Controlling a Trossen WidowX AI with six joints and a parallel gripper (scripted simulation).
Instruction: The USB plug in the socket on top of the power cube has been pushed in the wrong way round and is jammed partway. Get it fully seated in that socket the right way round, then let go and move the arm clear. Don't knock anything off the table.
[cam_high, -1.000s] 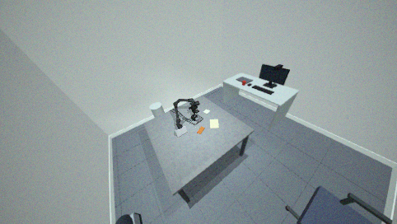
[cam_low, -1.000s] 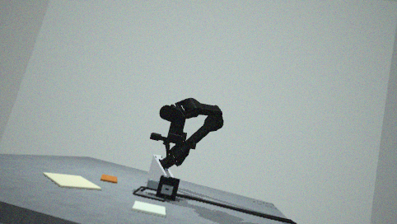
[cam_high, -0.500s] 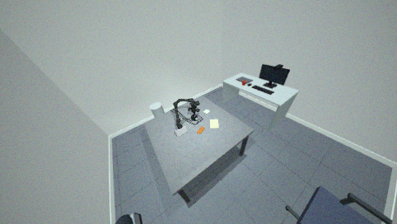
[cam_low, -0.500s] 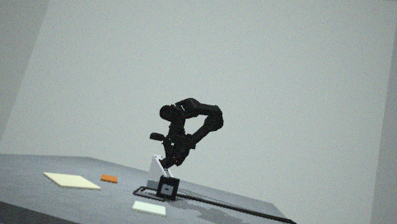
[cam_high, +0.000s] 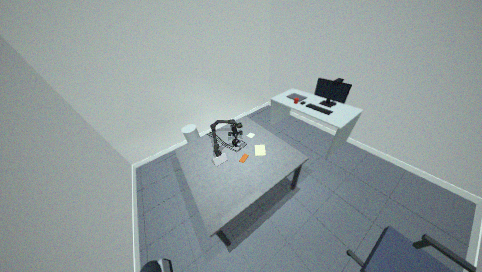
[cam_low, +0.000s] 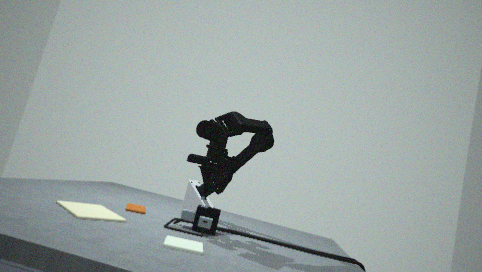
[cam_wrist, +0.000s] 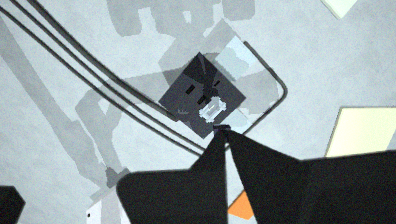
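Note:
The power cube (cam_low: 214, 216) (cam_wrist: 175, 100) is a black block standing on the table, with dark slots and a pale jagged-edged patch on its top in the wrist view. My gripper (cam_low: 203, 194) (cam_wrist: 225, 136) points down above the cube and is shut on the USB plug (cam_wrist: 220, 127), a small dark piece at the fingertips near the cube's top edge. In the exterior view the fingertips stand a little above the cube's top. The plug's contacts, its way round and the socket's opening are too small or hidden to tell.
A dark cable (cam_low: 290, 247) (cam_wrist: 285, 92) loops around the cube and runs off across the table (cam_high: 225, 195). A cream pad (cam_high: 260, 150) (cam_low: 92, 211) (cam_wrist: 362, 132), an orange block (cam_high: 243, 158) (cam_low: 135, 208) (cam_wrist: 243, 207) and a pale card (cam_high: 250, 135) (cam_low: 183, 244) lie nearby.

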